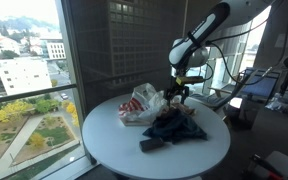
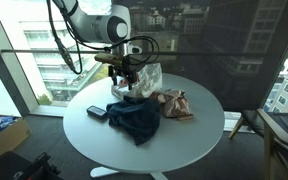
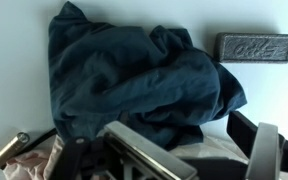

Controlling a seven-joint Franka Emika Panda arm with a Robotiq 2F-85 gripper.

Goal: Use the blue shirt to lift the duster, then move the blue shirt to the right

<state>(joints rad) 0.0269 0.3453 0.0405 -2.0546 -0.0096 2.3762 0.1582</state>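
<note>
The blue shirt (image 1: 176, 128) (image 2: 134, 118) lies crumpled on the round white table (image 1: 109, 130) (image 2: 199, 135). In the wrist view the shirt (image 3: 134, 80) fills the middle. The duster, a dark grey rectangular block (image 3: 255, 46), lies on the table beside the shirt, right at its edge; it shows in both exterior views (image 1: 149, 146) (image 2: 97, 112). My gripper (image 1: 180, 92) (image 2: 124, 86) (image 3: 189, 162) hangs above the far edge of the shirt, near the plastic bag. Its fingers are spread and hold nothing.
A white and red plastic bag (image 1: 144, 103) (image 2: 146, 78) sits behind the shirt. A brown crumpled cloth (image 2: 174, 103) lies next to the shirt. Windows stand close behind the table. A chair (image 2: 274, 130) stands beside it.
</note>
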